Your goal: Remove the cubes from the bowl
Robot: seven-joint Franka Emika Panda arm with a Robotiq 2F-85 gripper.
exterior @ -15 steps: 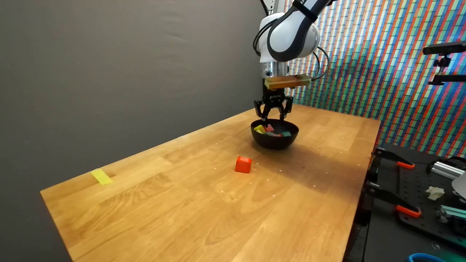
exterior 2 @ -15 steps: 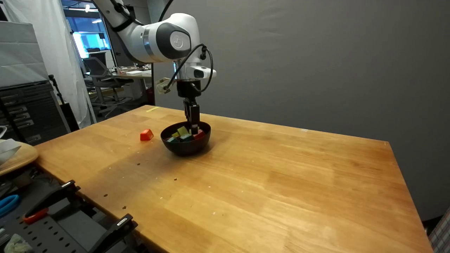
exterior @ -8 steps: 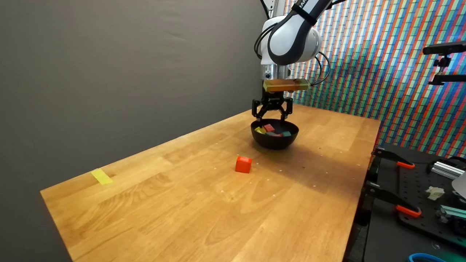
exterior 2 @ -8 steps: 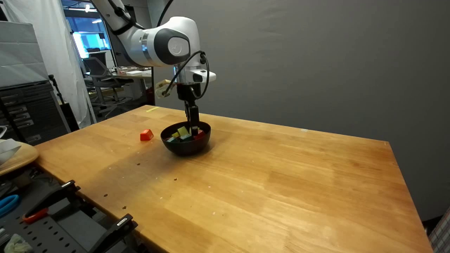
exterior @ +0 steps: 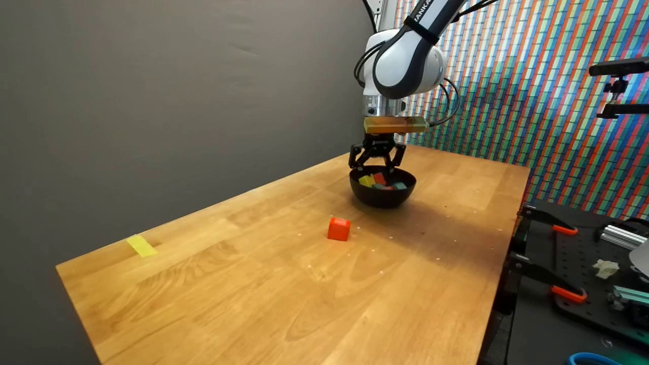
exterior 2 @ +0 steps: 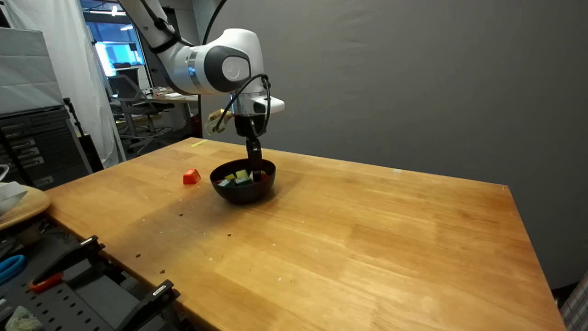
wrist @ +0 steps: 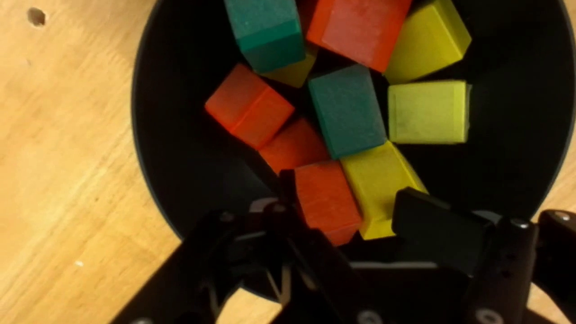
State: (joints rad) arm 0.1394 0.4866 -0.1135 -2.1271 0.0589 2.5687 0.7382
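The black bowl (exterior: 381, 200) stands on the wooden table in both exterior views (exterior 2: 243, 195) and holds several red, yellow and teal cubes. My gripper (exterior: 374, 168) points down with its fingertips inside the bowl (exterior 2: 256, 177). In the wrist view the gripper (wrist: 345, 193) is open. A red cube (wrist: 326, 198) lies between the fingers, close against one of them. A yellow cube (wrist: 378, 180) lies beside it, partly covered by the opposite finger. A teal cube (wrist: 348, 110) and other cubes lie farther from the jaws. One red cube (exterior: 338, 229) sits on the table outside the bowl (exterior 2: 191, 176).
A flat yellow tape strip (exterior: 141, 246) lies near the table's edge by the grey wall. Black clamps with orange tips (exterior: 547, 284) grip the table's edge beside a dark side bench. A round wooden board (exterior 2: 25, 204) stands beside the table.
The arm has moved down, bringing the gripper deeper into the bowl. The fingers have closed slightly. The cubes in the bowl have shifted a little. The red cube on the table has not moved.
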